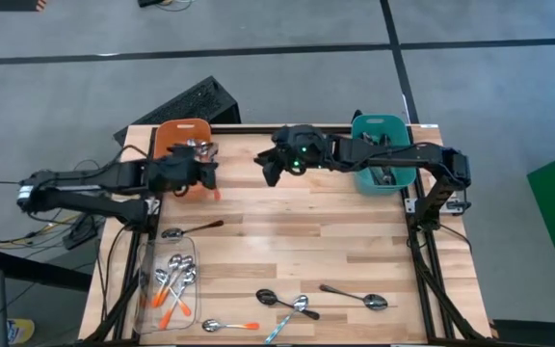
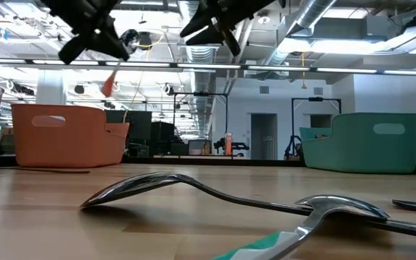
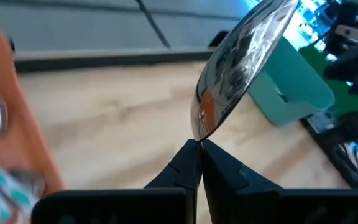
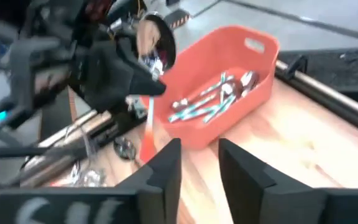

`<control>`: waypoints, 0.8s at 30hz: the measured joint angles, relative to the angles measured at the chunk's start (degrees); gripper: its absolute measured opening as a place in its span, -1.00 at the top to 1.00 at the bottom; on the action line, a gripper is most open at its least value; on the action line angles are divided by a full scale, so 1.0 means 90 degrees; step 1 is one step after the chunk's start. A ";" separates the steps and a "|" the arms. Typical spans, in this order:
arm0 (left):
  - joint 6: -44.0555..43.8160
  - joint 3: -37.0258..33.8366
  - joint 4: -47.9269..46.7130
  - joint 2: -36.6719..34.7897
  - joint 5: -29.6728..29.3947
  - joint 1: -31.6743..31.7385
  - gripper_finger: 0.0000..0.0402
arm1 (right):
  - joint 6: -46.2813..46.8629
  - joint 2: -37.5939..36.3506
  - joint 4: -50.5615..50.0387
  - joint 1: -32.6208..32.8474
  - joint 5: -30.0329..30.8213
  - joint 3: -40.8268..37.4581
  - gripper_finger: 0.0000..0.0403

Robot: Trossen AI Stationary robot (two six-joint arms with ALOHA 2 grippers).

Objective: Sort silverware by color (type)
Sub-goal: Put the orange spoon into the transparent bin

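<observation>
The left gripper (image 3: 199,163) is pinched tight on a shiny silver spoon with an orange handle (image 4: 149,124), gripping it at the neck just below the bowl, so the bowl stands up above the fingers and the orange handle hangs down. It holds the spoon in the air beside the orange plastic bin (image 1: 183,137) at the back left of the wooden counter (image 1: 355,241); that bin holds several spoons with light-blue handles (image 4: 199,107). The right gripper (image 4: 199,163) hovers just across from it near the counter's back centre, fingers parted and empty, with the teal bin (image 1: 383,152) off to its right.

The spoon looks light, stiff and slick; a grip on the narrow neck lets it swing, so the flatter handle would likely hold steadier. More spoons lie at the front: some in a clear tray (image 1: 152,310), others loose on the counter.
</observation>
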 joint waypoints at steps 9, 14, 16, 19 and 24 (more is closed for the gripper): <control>-0.1958 0.0010 -0.0477 -0.0704 0.3501 -0.1506 1.00 | -0.0017 0.0000 -0.1050 0.0013 0.0009 0.0000 0.17; -0.3490 0.0010 -0.1546 -0.0609 0.3220 -0.3451 1.00 | -0.0015 0.0053 -0.1167 0.0097 0.0012 -0.0002 0.17; -0.4310 0.0004 -0.1920 -0.0455 0.2972 -0.4185 1.00 | -0.0013 0.0075 -0.1183 0.0127 0.0012 -0.0012 0.18; -0.5438 0.0005 -0.2130 -0.0190 0.2824 -0.5166 1.00 | -0.0017 0.0128 -0.1084 0.0147 0.0017 -0.0010 0.17; -0.6714 0.0005 -0.2213 0.0455 0.2829 -0.6300 1.00 | -0.0068 0.0778 -0.0770 0.0201 -0.0565 -0.0027 0.17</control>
